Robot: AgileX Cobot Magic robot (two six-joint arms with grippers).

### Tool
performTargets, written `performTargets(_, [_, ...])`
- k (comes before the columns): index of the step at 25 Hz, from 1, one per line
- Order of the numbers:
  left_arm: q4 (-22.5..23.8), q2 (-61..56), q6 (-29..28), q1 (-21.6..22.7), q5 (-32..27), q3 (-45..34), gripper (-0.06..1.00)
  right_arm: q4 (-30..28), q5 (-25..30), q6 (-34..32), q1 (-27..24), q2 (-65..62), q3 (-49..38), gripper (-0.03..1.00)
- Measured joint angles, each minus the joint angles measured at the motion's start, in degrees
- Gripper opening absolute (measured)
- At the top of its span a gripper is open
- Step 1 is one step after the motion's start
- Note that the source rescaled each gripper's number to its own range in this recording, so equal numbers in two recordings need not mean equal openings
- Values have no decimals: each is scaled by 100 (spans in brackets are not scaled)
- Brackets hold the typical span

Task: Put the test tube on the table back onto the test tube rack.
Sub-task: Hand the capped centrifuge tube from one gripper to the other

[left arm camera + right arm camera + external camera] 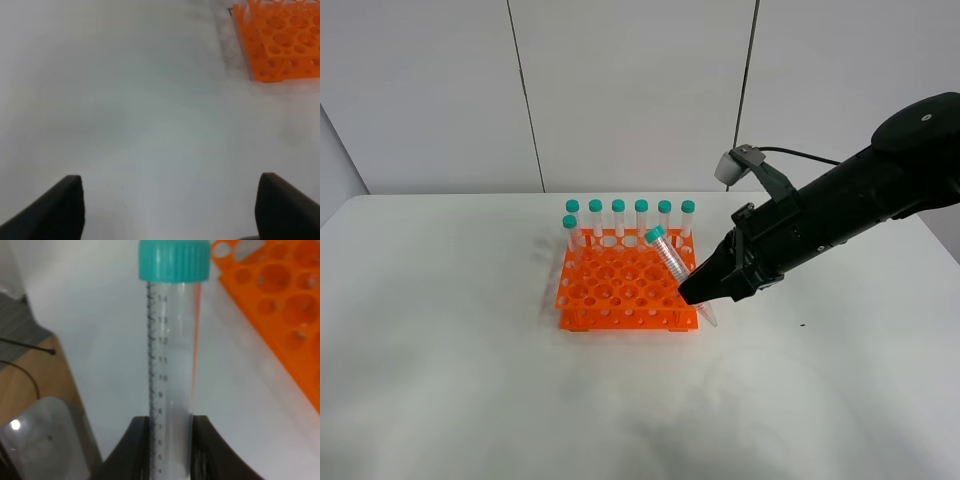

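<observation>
My right gripper (692,290) is shut on the test tube (670,260), which has a teal cap and is held tilted, cap up and leaning over the right edge of the orange test tube rack (615,290). Its pointed tip shows beside the rack's front right corner, well above the white table (470,360). In the right wrist view the tube (170,340) stands between the fingers (135,450), with the rack (280,305) beside it. My left gripper (170,210) is open and empty over bare table, with the rack's corner (280,40) ahead of it.
Several identical teal-capped tubes (630,218) stand upright along the rack's back row and left side. The rack's other holes show open. A white panelled wall stands behind the table. The right wrist view shows the table's edge, with a wooden surface (35,385) and cables beyond.
</observation>
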State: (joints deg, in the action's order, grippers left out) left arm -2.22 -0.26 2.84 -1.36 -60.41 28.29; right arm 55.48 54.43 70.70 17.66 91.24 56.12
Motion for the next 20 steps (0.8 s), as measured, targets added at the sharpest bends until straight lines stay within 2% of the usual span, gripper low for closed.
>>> performTargets(6, [-6,121,-121,0,291,343,100,481,2,684,172,0,0,0])
performTargets(9, [-72,819,-157,0,474,880,100,753,-158,840,273,0,0,0])
performTargets(12, [-409,1948,-133,0,697,1319,100,837,-451,882,291,0,0,0])
performTargets(16, [-1195,3500,127,0,1559,1460,100,854,-642,899,291,0,0,0])
performTargets(18, [-1831,4221,461,0,2141,1465,100,854,-708,905,291,0,0,0])
performTargets(20, [-2629,4896,1123,-19,2710,1465,100,859,-722,904,291,0,0,0])
